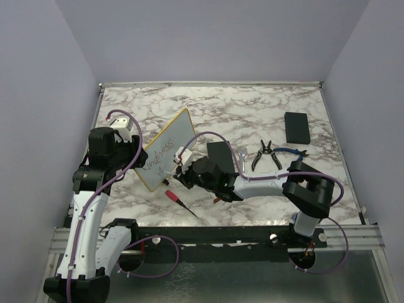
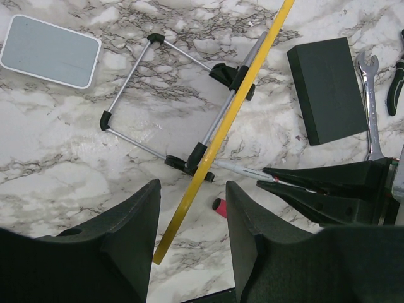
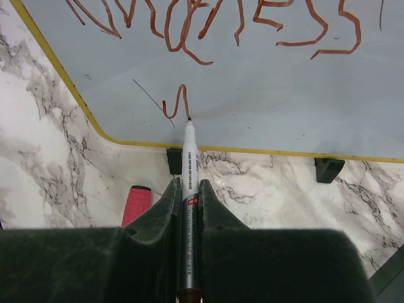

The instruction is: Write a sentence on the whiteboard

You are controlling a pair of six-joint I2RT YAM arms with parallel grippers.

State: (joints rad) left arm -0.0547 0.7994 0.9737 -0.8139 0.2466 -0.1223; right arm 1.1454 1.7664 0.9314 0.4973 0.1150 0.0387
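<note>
The whiteboard (image 1: pixel 172 140), pale-faced with a yellow frame, leans tilted on a wire stand (image 2: pixel 145 95) at the left of the table. A line of red-brown handwriting, the sentence (image 3: pixel 214 22), runs across its face, with a short new stroke (image 3: pixel 173 104) below it. My right gripper (image 3: pixel 188 184) is shut on a white marker (image 3: pixel 188 158), and the marker's tip touches the board at the end of that stroke. My left gripper (image 2: pixel 191 189) stands open astride the board's yellow edge (image 2: pixel 246 82), near its lower corner, with both fingers apart from it.
A red-handled screwdriver (image 1: pixel 180 201) lies in front of the board. A black slab (image 1: pixel 219 153) sits behind my right gripper, another one (image 1: pixel 297 126) at the far right. A wrench (image 1: pixel 243 158) and pliers (image 1: pixel 265 154) lie between them. A pale rectangular pad (image 2: pixel 50 50) rests behind the board.
</note>
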